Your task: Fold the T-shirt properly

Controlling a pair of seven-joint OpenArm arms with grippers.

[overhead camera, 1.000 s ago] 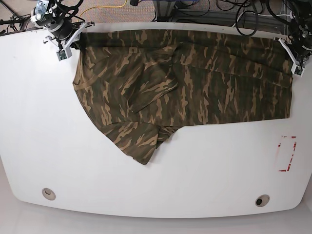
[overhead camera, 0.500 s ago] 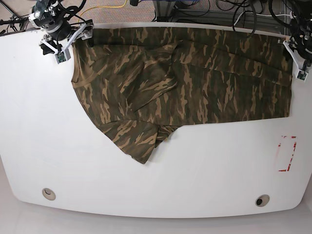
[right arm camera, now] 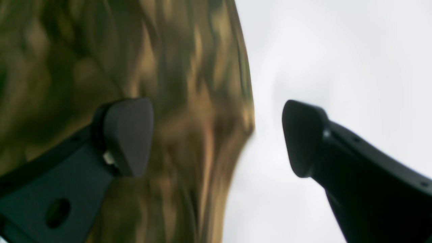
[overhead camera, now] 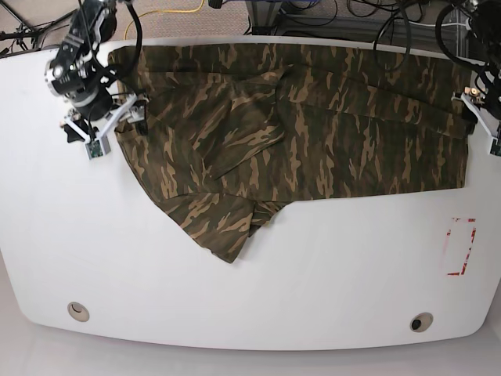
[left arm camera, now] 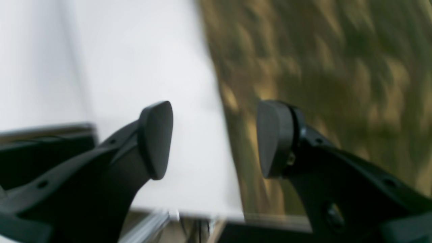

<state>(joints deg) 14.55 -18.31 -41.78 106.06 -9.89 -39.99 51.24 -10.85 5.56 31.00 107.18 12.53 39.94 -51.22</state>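
Since half a second ago the T-shirt (overhead camera: pixel 313 125) lies flat along the table's (overhead camera: pixel 313 282) far edge, released: right gripper (overhead camera: pixel 106 129) off its collar end, left gripper (overhead camera: pixel 481 117) by its hem, both spread and empty, apparently repositioning.

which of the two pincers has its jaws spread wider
The right pincer, at the T-shirt's collar-side edge: its wrist view shows a wider gap between the pads than the left pincer shows.
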